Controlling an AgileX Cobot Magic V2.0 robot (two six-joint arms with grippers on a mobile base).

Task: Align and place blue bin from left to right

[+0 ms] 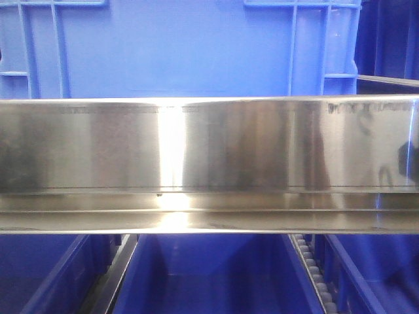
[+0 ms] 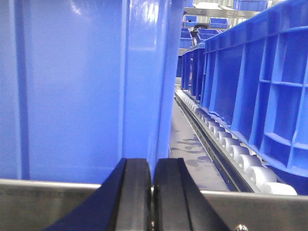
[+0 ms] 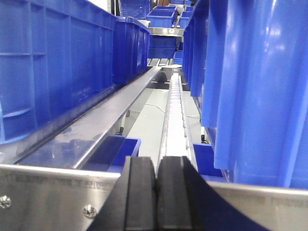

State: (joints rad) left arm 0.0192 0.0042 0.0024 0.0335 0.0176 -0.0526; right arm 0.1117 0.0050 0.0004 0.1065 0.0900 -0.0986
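On the front view the blue bin (image 1: 177,49) sits at the front edge of the shelf (image 1: 209,219), just behind the steel rail (image 1: 209,150), spanning from the left end almost to the right. From the left wrist, my left gripper (image 2: 152,192) has its fingers pressed together on nothing, facing the bin's right corner. I judge that suits nudging, since a roller track (image 2: 226,144) runs beside it, before the neighbouring bin (image 2: 260,86). From the right wrist, the right gripper (image 3: 156,192) is likewise closed and empty, aimed down a gap between bins; I cannot tell whether the wall on its right is the same bin.
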